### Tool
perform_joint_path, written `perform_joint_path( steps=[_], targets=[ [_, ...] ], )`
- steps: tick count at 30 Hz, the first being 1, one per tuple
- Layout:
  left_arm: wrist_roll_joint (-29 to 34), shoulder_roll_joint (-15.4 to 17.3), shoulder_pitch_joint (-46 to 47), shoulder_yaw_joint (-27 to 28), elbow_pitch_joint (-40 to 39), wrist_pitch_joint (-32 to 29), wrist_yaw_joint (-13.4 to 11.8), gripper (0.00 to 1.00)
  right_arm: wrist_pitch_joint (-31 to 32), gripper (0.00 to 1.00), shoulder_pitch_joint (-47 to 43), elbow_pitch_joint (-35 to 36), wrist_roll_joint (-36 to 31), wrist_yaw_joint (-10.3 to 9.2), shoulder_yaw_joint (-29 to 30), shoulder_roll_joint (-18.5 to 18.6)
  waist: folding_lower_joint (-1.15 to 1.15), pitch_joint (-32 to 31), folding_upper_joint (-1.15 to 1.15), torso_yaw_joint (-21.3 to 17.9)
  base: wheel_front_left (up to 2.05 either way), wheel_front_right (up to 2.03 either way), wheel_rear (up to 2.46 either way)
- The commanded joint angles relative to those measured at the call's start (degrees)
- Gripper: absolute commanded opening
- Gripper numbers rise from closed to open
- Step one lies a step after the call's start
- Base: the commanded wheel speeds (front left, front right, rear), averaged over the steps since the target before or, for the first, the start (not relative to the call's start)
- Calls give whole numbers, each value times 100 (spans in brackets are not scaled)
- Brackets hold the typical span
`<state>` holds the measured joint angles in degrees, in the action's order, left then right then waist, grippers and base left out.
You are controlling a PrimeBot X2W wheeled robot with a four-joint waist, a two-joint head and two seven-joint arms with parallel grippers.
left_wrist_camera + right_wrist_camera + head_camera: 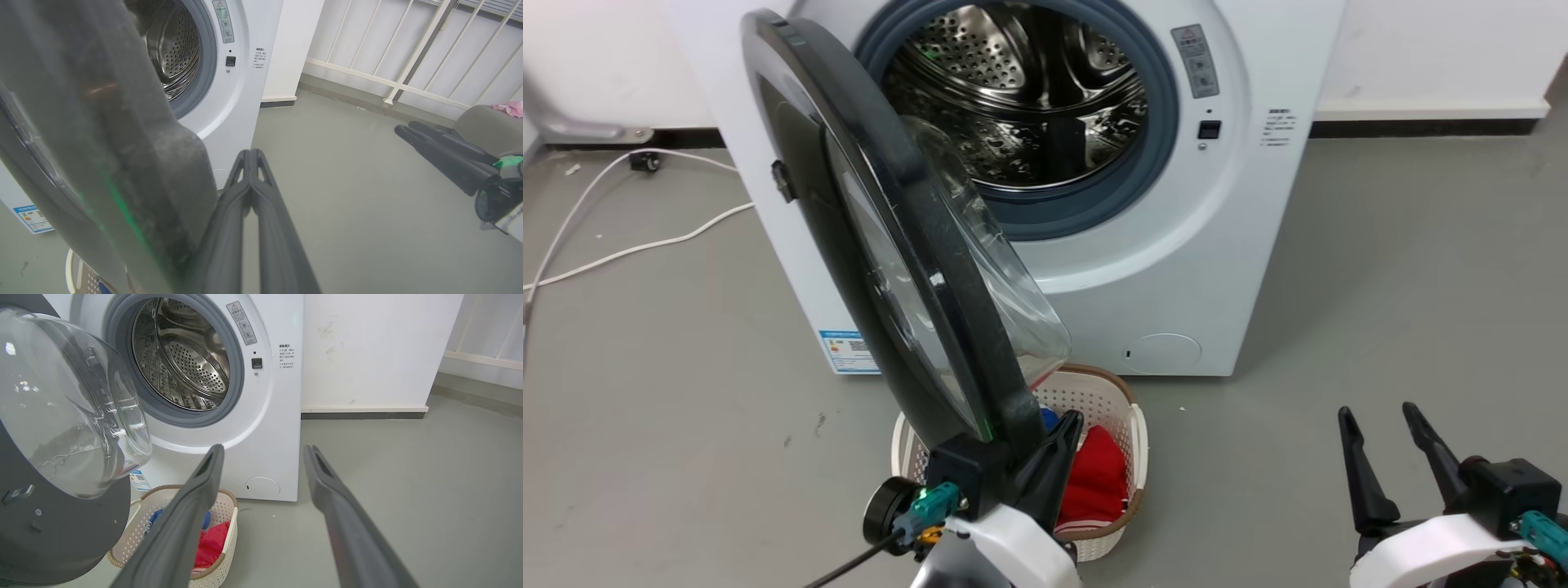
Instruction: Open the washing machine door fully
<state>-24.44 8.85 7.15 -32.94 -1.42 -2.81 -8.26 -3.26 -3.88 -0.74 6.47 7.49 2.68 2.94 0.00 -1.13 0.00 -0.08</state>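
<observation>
While its fingers are held together, the left hand (250, 157) is set against the inner rim of the washing machine door (882, 245), low down. Door is swung approx. halfway out, edge-on to head cam, above a basket (1134, 404) w/ red cloth. Right hand (1376, 412) is held apart, well clear.

One washer (1217, 269) stands here, with one door (935, 245), one drum (1029, 90) and one small round flap (1165, 353). It bears one grey sticker (1194, 61) and one blue label (849, 353). One basket (1131, 425) holds two cloths, one red cloth (1098, 482) and one blue cloth (1049, 418). There are two grippers, a left gripper (250, 153) and a right gripper (263, 451), with two fingers (196, 490) each, four in all.
</observation>
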Motion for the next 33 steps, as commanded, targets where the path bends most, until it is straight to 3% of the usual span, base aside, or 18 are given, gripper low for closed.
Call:
perform_joint_path(
  steps=[1,11,22,33],
  targets=[
    [39,189,-63,178,13,-16,-150,0,-15,100,76,29,-27,0,20,-9,0,-5,0,65,0,0,0],
    [213,239,-319,135,-488,64,-413,0,-43,100,69,174,-28,1,98,-10,0,23,0,574,0,0,0],
    [226,368,-574,261,-861,192,-614,0,21,100,-50,413,2,1,177,-7,0,42,0,1390,0,0,0],
    [-35,627,-796,924,-882,494,-864,0,33,100,87,461,32,1,167,-8,0,175,0,1938,0,0,0]
  ],
)
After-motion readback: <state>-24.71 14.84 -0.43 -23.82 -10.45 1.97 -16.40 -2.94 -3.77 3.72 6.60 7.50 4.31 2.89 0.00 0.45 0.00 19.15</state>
